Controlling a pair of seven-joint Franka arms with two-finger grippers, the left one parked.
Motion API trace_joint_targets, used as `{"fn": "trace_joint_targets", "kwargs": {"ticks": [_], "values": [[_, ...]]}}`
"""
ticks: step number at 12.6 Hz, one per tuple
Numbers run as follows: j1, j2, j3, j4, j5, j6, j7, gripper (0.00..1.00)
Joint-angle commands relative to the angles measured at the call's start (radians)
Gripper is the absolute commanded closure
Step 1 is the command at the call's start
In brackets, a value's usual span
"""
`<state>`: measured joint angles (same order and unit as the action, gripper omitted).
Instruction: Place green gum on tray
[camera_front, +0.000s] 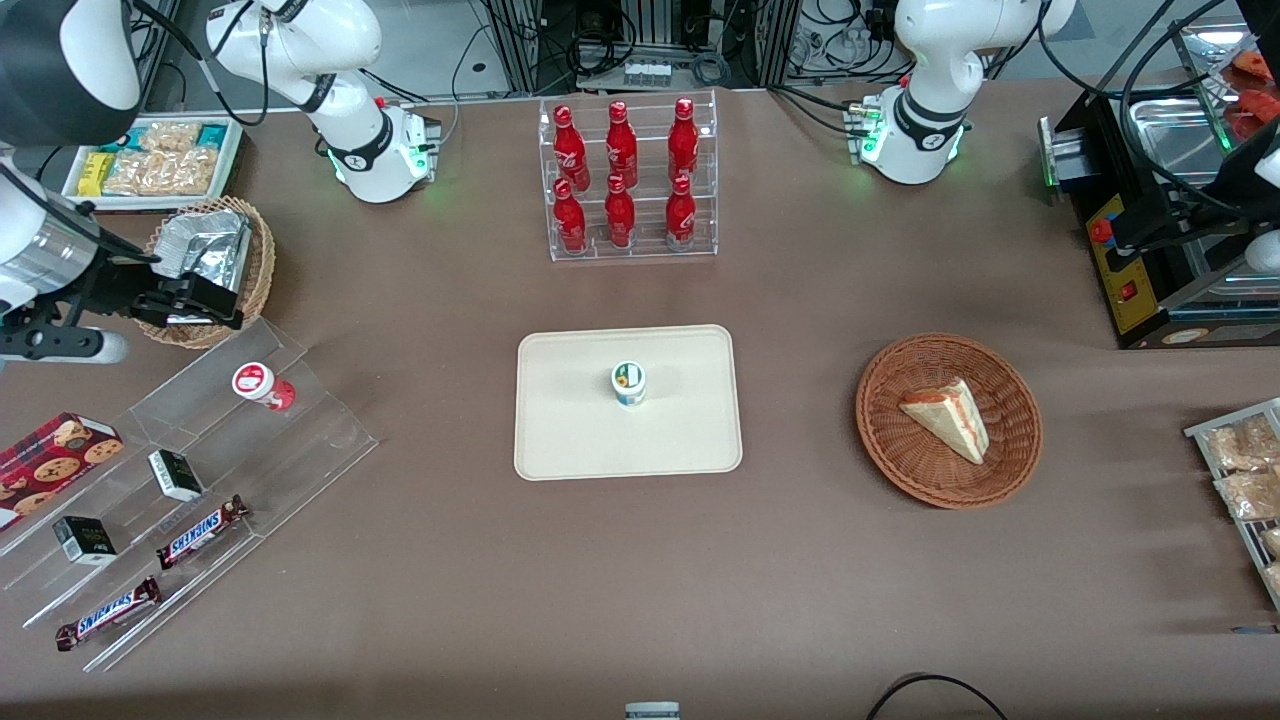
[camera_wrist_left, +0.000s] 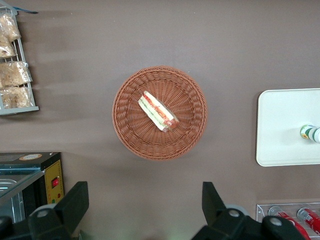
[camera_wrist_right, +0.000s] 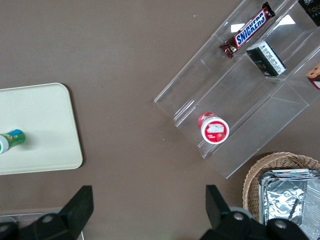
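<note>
the green gum (camera_front: 628, 384) stands upright near the middle of the tray (camera_front: 560, 440), white lid up, and nothing touches it. you can judge the task done as things lie: the bottle rests on the flat cream surface well inside the low rim, so it has room and should not roll off. the tray itself sits at the table's centre, nearer the front camera than the rack of red bottles (camera_front: 628, 180).

your gripper (camera_front: 185, 300) hangs high above the working arm's end of the table, over the edge of a wicker basket of foil (camera_front: 212, 268) and close to the clear stepped display shelf (camera_front: 200, 480), well apart from the tray. in the right wrist view its two fingers (camera_wrist_right: 77, 206) stand spread wide with only bare table between them; they hold nothing and touch nothing. the red gum bottle (camera_front: 262, 385) sits on that shelf, untouched.
</note>
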<state>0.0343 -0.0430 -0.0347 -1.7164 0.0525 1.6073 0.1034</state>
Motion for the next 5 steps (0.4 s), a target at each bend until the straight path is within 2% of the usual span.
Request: {"fn": "trace_joint_targets", "kwargs": {"ticks": [1,5], "values": [[-0.008,0.031,-0.02,0.057,0.004,-0.036,-0.04,0.0],[-0.007,0.031,-0.043,0.061,0.006,-0.047,-0.041,0.0]]}}
